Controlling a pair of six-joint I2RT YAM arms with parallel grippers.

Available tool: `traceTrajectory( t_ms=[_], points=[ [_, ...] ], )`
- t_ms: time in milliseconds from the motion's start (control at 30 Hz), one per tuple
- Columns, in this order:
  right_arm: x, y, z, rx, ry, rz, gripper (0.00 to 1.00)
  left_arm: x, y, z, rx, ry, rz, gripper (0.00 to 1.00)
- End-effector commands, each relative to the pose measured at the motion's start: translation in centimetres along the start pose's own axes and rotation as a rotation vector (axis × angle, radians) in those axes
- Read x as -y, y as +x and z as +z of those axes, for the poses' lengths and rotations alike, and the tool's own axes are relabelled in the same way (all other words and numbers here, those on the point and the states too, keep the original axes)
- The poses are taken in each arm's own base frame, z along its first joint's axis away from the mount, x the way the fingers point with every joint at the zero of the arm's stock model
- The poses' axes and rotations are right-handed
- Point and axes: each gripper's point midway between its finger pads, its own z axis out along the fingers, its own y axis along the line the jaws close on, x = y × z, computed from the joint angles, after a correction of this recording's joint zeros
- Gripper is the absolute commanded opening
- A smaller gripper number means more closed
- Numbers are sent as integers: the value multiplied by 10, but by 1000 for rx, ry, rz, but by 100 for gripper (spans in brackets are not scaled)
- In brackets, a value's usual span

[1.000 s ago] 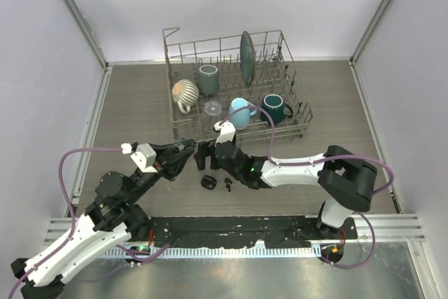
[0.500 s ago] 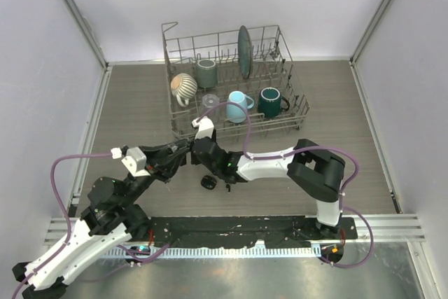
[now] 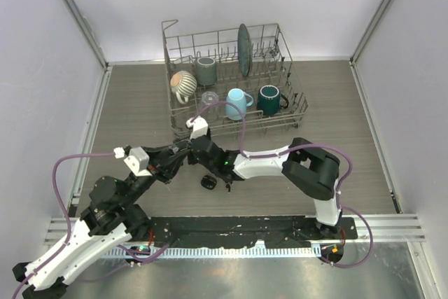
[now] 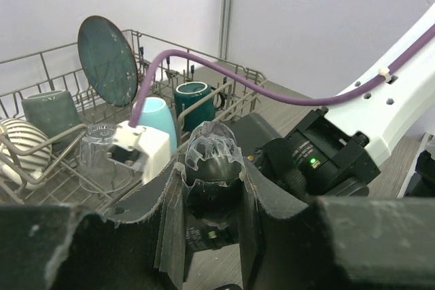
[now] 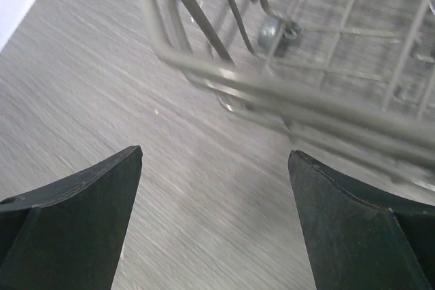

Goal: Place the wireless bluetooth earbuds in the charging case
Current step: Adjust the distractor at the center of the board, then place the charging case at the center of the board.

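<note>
My left gripper point(image 4: 211, 171) is shut on a black rounded charging case point(image 4: 215, 156) with a clear crinkled rim, held high above the table point(image 3: 140, 103). From above, the left gripper point(image 3: 180, 153) sits left of centre. My right gripper point(image 3: 192, 146) stands close beside it. It point(image 5: 214, 168) is open, with only bare wood between its fingers. A second black oval case point(image 3: 208, 182) lies on the table just below both grippers. One tiny black earbud point(image 3: 227, 187) lies to its right.
A wire dish rack point(image 3: 294, 113) stands at the back, holding mugs, a glass and an upright plate point(image 3: 243, 50). Its front rail point(image 5: 285, 96) is right ahead of the right gripper. The right arm's purple cable point(image 3: 231, 106) loops over the rack's front.
The right arm has swung left, bringing its open gripper up beside the left gripper. The left gripper drew back slightly left with the case. The dish rack shifted a little backward.
</note>
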Motion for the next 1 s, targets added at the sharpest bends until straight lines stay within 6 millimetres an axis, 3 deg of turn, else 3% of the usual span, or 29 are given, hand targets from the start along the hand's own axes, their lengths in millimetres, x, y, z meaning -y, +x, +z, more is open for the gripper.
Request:
traceTrajectory(
  t_ms=[0,67,100,167,267,300,367,433,467,500,533,567,600,633,667,733,767,867,900,967],
  points=[
    [5,-33,-37,99,-91,25,95,3,-32,-5,86,17,1,0],
    [2,-56,-63,173,-134,52,95,6,-36,-6,107,30,0,0],
    [14,-43,-72,158,-116,45,95,6,-39,-7,117,32,0,0],
    [26,-48,-88,176,-84,54,95,8,-42,-8,131,43,0,0],
    [67,-50,-119,191,71,61,95,10,-39,-5,118,52,-5,0],
    [88,-64,-138,230,164,88,95,11,-35,-2,101,56,-6,0],
    [115,-64,-159,252,265,109,97,20,-19,8,31,103,-14,0],
    [141,-80,-192,321,371,170,98,30,-10,18,-2,151,-36,0],
    [152,-83,-203,340,409,185,98,41,9,27,-70,211,-56,0],
    [165,-77,-213,325,459,179,98,47,16,31,-92,242,-70,0],
    [174,-92,-233,385,489,234,98,57,15,38,-89,285,-107,0],
    [180,-99,-242,406,511,252,98,68,33,45,-152,344,-136,0],
    [190,-96,-253,392,553,234,98,75,35,50,-156,374,-180,0],
    [198,-106,-268,437,589,266,98,80,39,55,-171,394,-202,0],
    [200,-117,-279,459,602,281,99,83,60,61,-235,404,-231,0],
    [214,-122,-299,470,665,265,100,95,65,69,-254,449,-302,0],
    [216,-129,-306,483,673,275,100,100,85,73,-318,465,-339,0],
    [223,-135,-325,506,687,287,100,119,94,84,-346,522,-387,0],
    [225,-137,-331,516,686,296,100,130,113,86,-393,537,-399,0],
    [228,-140,-341,543,673,322,100,142,120,94,-412,554,-400,0]
  ],
)
